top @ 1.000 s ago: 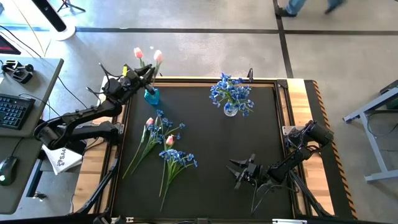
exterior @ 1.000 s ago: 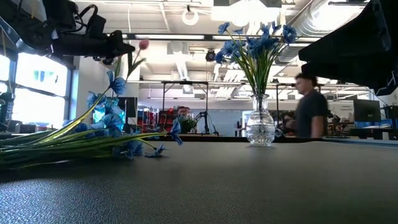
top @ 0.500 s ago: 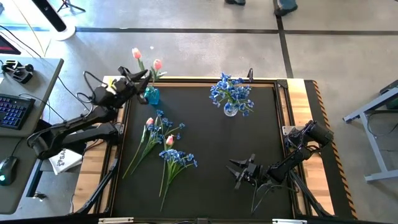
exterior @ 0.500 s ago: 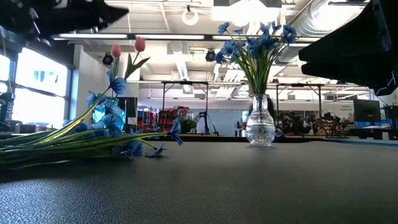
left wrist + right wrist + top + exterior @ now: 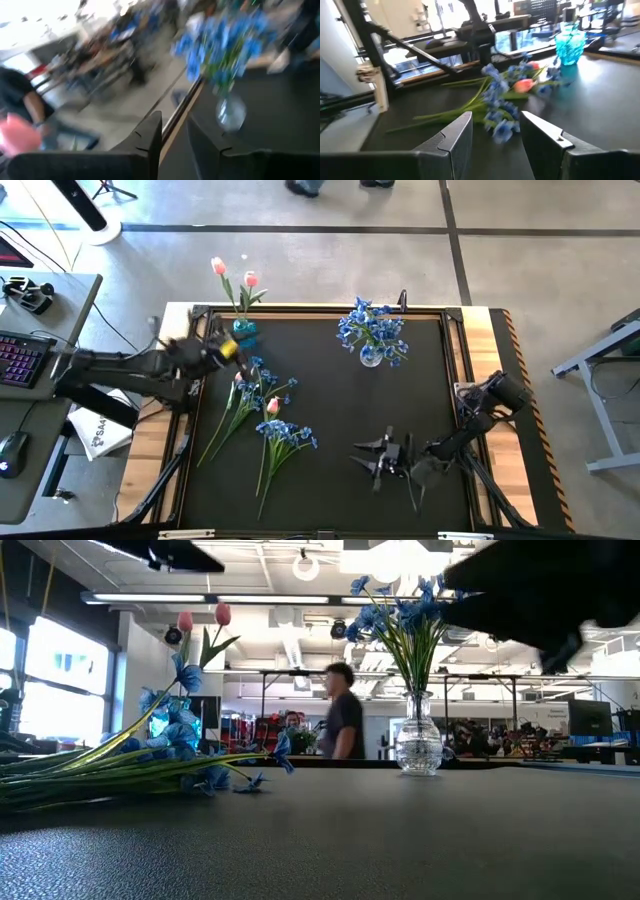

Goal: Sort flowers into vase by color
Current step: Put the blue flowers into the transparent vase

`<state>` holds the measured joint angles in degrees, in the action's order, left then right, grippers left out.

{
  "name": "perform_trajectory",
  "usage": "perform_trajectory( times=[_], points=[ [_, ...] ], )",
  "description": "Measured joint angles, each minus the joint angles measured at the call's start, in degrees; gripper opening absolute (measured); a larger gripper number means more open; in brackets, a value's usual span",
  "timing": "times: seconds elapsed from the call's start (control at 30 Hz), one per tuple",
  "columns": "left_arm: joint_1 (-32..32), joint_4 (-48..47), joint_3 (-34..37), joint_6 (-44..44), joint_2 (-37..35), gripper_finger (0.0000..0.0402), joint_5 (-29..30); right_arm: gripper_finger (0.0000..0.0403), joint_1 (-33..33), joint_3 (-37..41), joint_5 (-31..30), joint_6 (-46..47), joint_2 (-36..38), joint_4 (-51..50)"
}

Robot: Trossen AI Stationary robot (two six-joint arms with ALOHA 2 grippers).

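- Since the earlier frames the left gripper (image 5: 222, 350) has let the two pink tulips (image 5: 233, 272) go and pulled back toward 7 o'clock; the right gripper (image 5: 378, 460) has slid a little toward 9 o'clock.
- Tulips now stand in the teal vase (image 5: 244, 333) at the mat's 11 o'clock corner, pinks kept together.
- Blue blossoms fill the clear vase (image 5: 371, 356) near 1 o'clock.
- Loose mixed stems (image 5: 262, 412) lie at 9 o'clock, still unsorted.
- Both grippers look slightly open and empty.
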<state>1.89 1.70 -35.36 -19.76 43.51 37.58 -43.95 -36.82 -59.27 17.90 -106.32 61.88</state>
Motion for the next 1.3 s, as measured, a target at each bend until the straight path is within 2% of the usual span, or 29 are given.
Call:
perform_trajectory(
  times=[0.1, 0.17, 0.27, 0.37, 0.47, 0.6, 0.7, 0.8, 0.9, 1.03, 1.17, 1.3],
  points=[
    [7.54, -2.91, -0.82, 3.34, 4.94, 0.0063, 13.78, 0.0162, 2.80, -1.33, 2.40, -6.03, 0.57, 0.50],
    [11.71, -5.13, -2.00, 7.13, 8.04, 0.0055, 18.87, 0.0168, 4.15, -2.30, 2.81, -10.18, 2.08, -0.23],
    [16.37, -9.16, -3.53, 14.56, 12.43, 0.0046, 19.92, 0.0186, 5.49, -3.00, 1.93, -14.19, 5.04, -3.15],
    [18.60, -11.27, -4.30, 20.69, 15.44, 0.0041, 19.16, 0.0211, 7.44, -2.64, 1.34, -14.46, 8.32, -9.40],
    [19.07, -12.43, -4.36, 24.34, 17.27, 0.0040, 14.62, 0.0236, 11.20, -2.52, 3.48, -11.56, 11.50, -19.14],
    [18.09, -13.88, -4.38, 28.61, 18.47, 0.0040, 7.98, 0.0257, 19.25, -2.49, 13.93, -7.82, 13.81, -30.58],
    [17.90, -20.39, -5.35, 34.40, 18.69, 0.0039, 3.20, 0.0261, 25.68, -2.45, 21.53, -9.67, 13.84, -33.51],
    [17.94, -33.71, -8.40, 49.82, 18.78, 0.0039, -2.24, 0.0260, 30.98, -2.45, 28.89, -15.45, 13.84, -33.43],
    [18.67, -47.89, -10.25, 68.12, 18.86, 0.0039, -12.63, 0.0259, 34.85, -2.45, 34.14, -20.69, 13.84, -33.20],
    [23.74, -54.50, -8.86, 88.51, 18.85, 0.0039, -24.65, 0.0259, 38.46, -2.45, 39.17, -23.73, 13.84, -31.71],
    [29.90, -54.52, -5.69, 96.98, 19.89, 0.0039, -27.11, 0.0258, 40.27, -2.45, 43.26, -22.23, 13.87, -30.85],
    [34.74, -54.68, -3.08, 102.03, 21.66, 0.0039, -27.24, 0.0258, 39.42, -2.45, 43.58, -17.38, 14.21, -32.37]
  ],
)
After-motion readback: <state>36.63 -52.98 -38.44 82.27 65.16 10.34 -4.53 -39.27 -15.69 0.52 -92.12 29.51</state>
